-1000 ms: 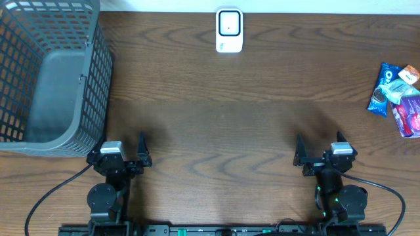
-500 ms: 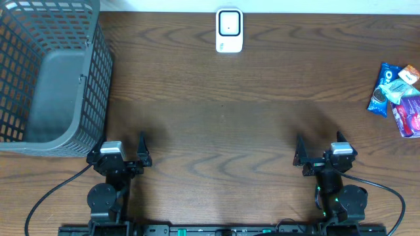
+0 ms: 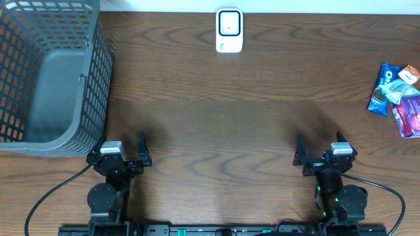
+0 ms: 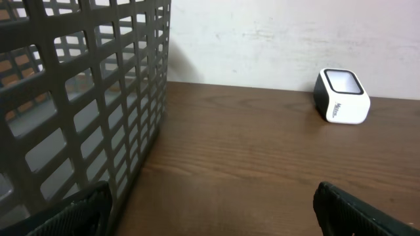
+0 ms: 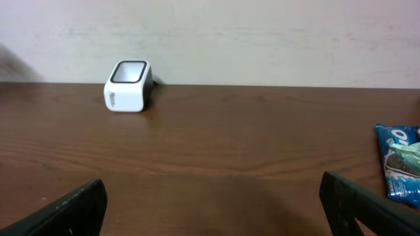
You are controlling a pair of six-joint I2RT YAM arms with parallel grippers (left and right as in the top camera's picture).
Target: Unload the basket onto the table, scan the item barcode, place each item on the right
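- Overhead alone takes in everything: grey basket (image 3: 46, 78) far left, white scanner (image 3: 229, 30) at the far edge, snack packets (image 3: 397, 95) by the right edge of the tabletop (image 3: 216, 118), well apart from both arms.
- Left wrist: basket mesh close by, scanner beyond.
- Right wrist: scanner, plus blue packet (image 5: 400, 160) at the right margin.
- Left fingers (image 3: 142, 147) and right fingers (image 3: 298, 149) spread wide, gripping nothing.
- Same as a second ago; nothing moved.
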